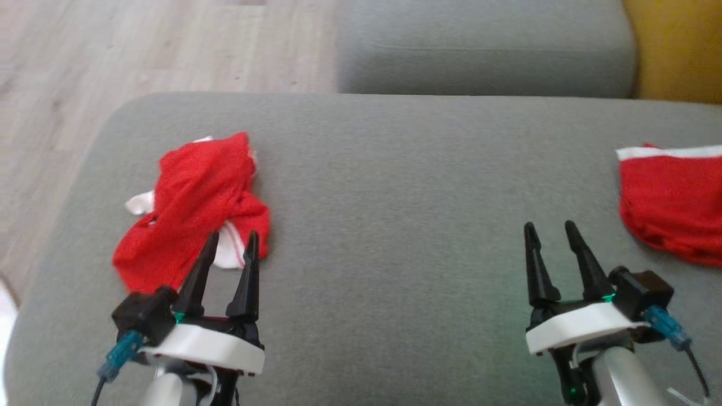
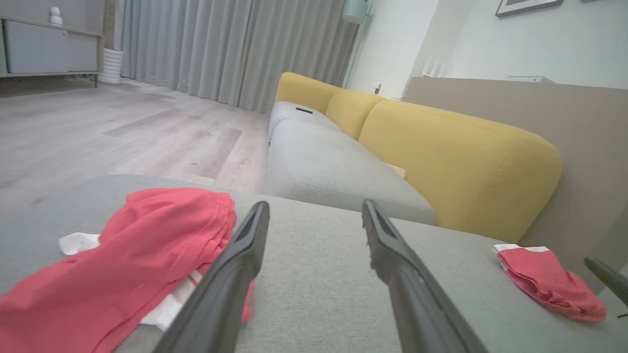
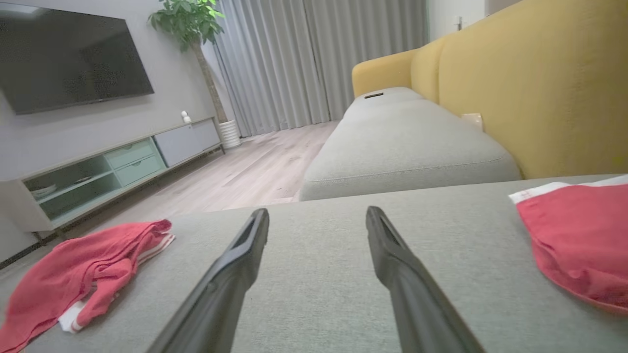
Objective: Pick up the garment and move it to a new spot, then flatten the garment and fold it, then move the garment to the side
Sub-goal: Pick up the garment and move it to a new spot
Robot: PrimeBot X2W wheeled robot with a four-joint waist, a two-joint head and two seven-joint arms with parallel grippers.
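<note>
Plainly crumpled, the red garment (image 1: 192,208) lies at left centre on the grey cushion (image 1: 395,186). The left gripper (image 1: 232,237) hangs at its near edge, fingers spread, likely to grasp it. The right gripper (image 1: 549,225), also spread, hovers lower right.

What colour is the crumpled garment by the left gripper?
The garment is red with white trim; head view best.

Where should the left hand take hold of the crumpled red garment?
Probably the bunched fold at the near-right of the red garment, coming down from above: it stands proud of the grey cushion, and the open left hand is beside it.
</note>
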